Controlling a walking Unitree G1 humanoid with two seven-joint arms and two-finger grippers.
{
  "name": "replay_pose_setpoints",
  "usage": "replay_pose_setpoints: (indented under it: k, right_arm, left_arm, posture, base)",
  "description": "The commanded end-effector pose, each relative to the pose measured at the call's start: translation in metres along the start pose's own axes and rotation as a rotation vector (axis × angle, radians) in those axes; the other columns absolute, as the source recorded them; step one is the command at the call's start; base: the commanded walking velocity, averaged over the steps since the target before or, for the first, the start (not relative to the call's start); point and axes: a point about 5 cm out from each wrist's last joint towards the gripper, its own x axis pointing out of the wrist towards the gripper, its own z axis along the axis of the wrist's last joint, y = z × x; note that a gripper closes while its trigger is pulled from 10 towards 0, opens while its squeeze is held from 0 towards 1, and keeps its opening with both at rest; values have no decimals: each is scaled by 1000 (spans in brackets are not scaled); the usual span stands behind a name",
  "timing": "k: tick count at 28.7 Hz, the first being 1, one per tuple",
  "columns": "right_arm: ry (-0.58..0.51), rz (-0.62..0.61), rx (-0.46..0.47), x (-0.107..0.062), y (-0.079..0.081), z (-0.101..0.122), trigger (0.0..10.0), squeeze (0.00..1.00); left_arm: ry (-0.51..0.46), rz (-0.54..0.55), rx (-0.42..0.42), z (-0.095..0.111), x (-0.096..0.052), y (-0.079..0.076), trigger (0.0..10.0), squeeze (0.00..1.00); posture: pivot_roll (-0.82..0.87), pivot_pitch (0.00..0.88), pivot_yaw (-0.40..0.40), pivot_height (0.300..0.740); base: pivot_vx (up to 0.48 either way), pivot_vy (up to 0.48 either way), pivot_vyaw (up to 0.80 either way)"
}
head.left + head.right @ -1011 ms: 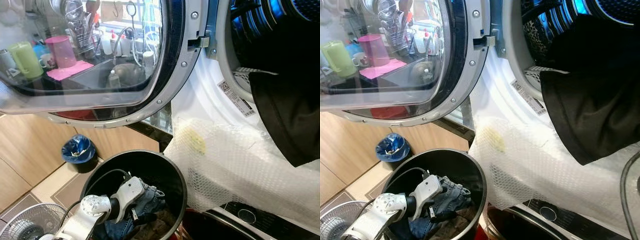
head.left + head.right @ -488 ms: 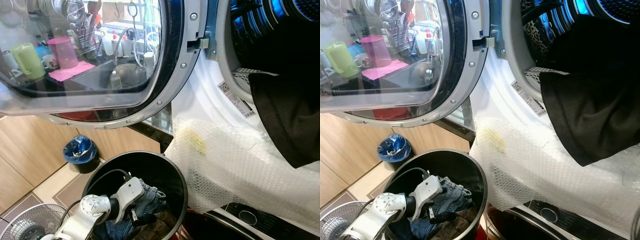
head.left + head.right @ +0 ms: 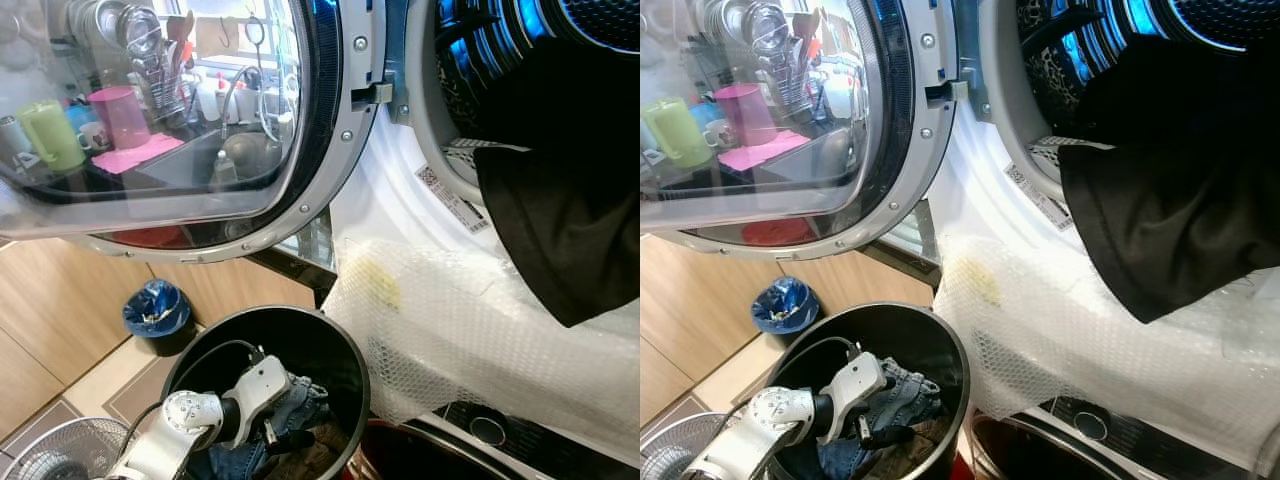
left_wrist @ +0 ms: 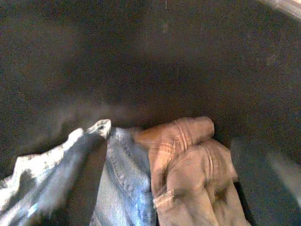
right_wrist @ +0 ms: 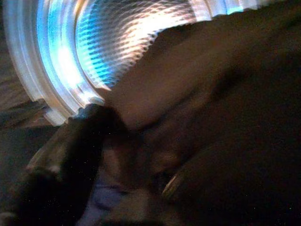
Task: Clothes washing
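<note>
Jeans (image 3: 300,405) lie under the left hand (image 3: 285,440) (grip unclear) in the black bin (image 3: 340,350).

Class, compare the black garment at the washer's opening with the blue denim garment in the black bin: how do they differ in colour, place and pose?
Colour: the black garment is plain and dark; the blue denim garment is faded blue with pale edges.
Place: the black garment is at the washer drum's mouth; the denim lies inside the black bin, beside a tan garment.
Pose: the black garment drapes flat over the rim; the denim is crumpled.
Both are clothes.
</note>
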Motion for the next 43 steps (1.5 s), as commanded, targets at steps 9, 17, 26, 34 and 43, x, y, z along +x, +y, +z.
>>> replay_pose_setpoints:
  k: [9,17,26,34,43]
  right_arm:
    - [-167,-16,-73,34,43,29,10000,0]
    - [46,-220,-404,7,-5,-20,10000,0]
    - [35,-200,-255,-25,-14,-13,10000,0]
    - [66,40,-251,-70,-6,-13,10000,0]
    - [144,49,-355,-96,-23,-16,10000,0]
  left_arm:
    - [12,29,21,0,0,3,10000,0]
    - [32,-19,17,-4,1,-5,10000,0]
    - [33,-8,15,-4,1,-2,10000,0]
    - [44,-19,10,-6,-2,-3,10000,0]
    - [46,-27,13,-6,-2,-3,10000,0]
  posture:
    - [-12,102,116,740]
    - [-16,107,118,740]
    - [-3,99,107,740]
    - [-8,97,108,740]
    - [-13,106,112,740]
  base:
    - [0,0,0]
    - [0,0,0]
    - [0,0,0]
    - [0,0,0]
    - [0,0,0]
